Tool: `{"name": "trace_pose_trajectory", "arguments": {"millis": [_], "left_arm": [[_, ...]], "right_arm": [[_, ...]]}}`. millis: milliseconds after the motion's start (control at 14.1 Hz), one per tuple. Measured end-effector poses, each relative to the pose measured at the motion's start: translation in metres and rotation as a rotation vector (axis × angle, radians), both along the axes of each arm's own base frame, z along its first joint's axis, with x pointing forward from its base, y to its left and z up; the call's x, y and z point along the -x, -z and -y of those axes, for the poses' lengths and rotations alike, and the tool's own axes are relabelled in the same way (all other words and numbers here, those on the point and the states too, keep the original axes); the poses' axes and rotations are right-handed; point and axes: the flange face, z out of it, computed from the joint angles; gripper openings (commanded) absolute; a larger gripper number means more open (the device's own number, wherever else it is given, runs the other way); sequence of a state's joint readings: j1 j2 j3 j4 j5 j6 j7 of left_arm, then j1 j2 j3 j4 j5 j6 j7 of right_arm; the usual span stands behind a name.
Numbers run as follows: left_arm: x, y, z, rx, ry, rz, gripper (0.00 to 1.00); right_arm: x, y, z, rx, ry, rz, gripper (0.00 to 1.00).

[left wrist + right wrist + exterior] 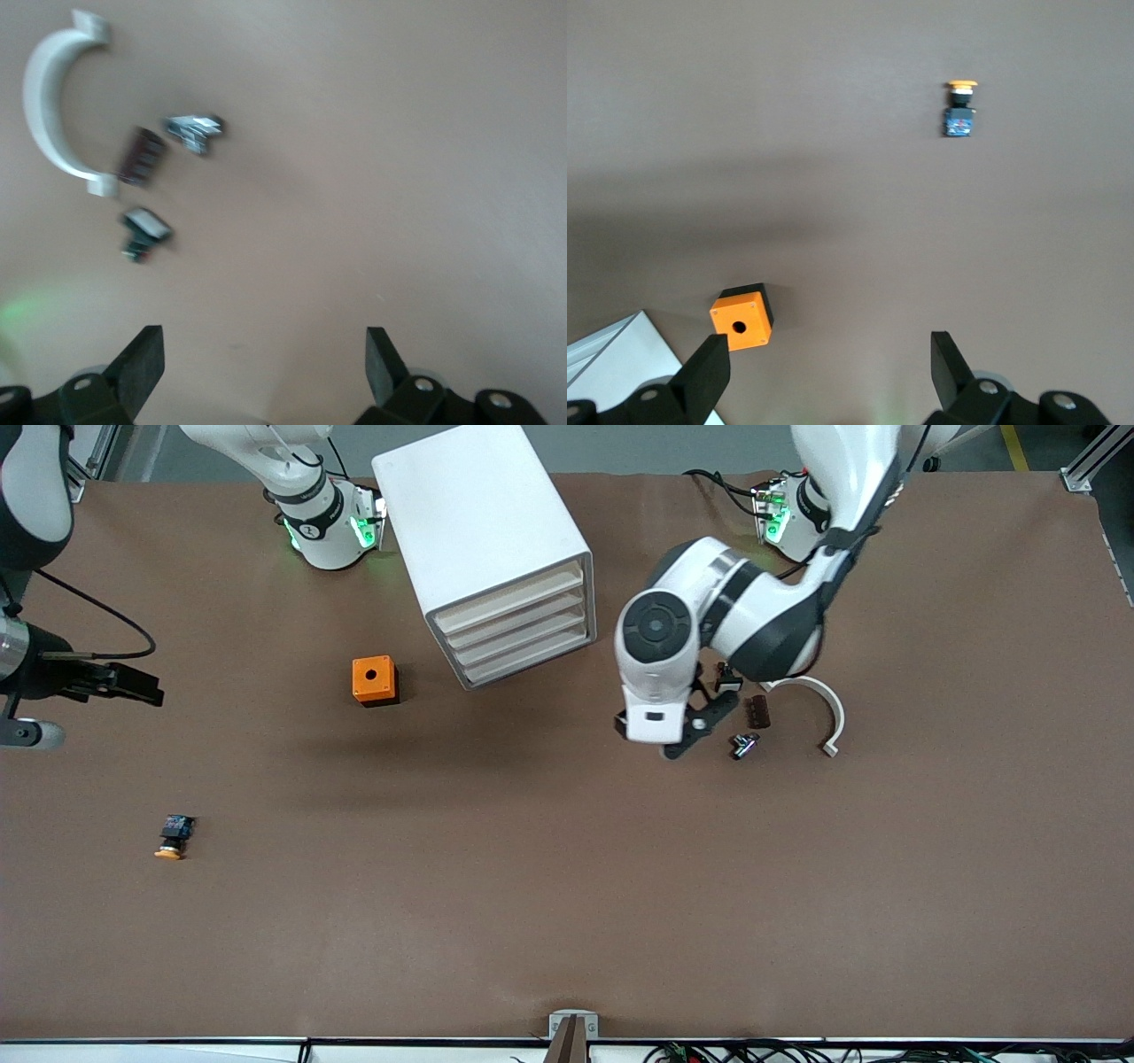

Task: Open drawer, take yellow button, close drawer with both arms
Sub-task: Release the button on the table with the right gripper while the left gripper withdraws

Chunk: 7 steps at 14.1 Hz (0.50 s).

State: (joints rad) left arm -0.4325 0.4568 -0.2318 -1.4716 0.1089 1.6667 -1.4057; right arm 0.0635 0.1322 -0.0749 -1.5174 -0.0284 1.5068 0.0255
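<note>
Drawer (pixel 509 599) apparently shut, button (pixel 173 839) on counter (pixel 567 886); left gripper (pixel 700 726) and right gripper (pixel 133 682) hover open, pick-up probably next.

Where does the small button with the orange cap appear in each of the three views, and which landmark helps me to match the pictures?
Front view: the button lies on the bare table toward the right arm's end, nearer to the camera than the orange cube.
Left wrist view: not in it.
Right wrist view: the button lies alone on the table.
Shared landmark: the orange cube, seen in the front and right wrist views.
</note>
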Motion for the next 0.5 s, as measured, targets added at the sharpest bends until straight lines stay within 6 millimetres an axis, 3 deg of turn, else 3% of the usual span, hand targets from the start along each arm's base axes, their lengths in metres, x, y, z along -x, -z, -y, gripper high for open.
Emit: {"name": "trace_pose_trajectory", "arguments": {"millis": [142,498], "left_arm": [[-0.014,-0.031,-0.043,-0.041,-0.04,0.012,1.0],[-0.035,-0.11,-0.153,-0.08,0.015,0.047,1.0]], "right_arm": [[-0.001,0.004,-0.004,0.001,-0.006,-0.008,1.0],[0.0,-0.003,0.027,-0.011,-0.058,-0.013,1.0]]}}
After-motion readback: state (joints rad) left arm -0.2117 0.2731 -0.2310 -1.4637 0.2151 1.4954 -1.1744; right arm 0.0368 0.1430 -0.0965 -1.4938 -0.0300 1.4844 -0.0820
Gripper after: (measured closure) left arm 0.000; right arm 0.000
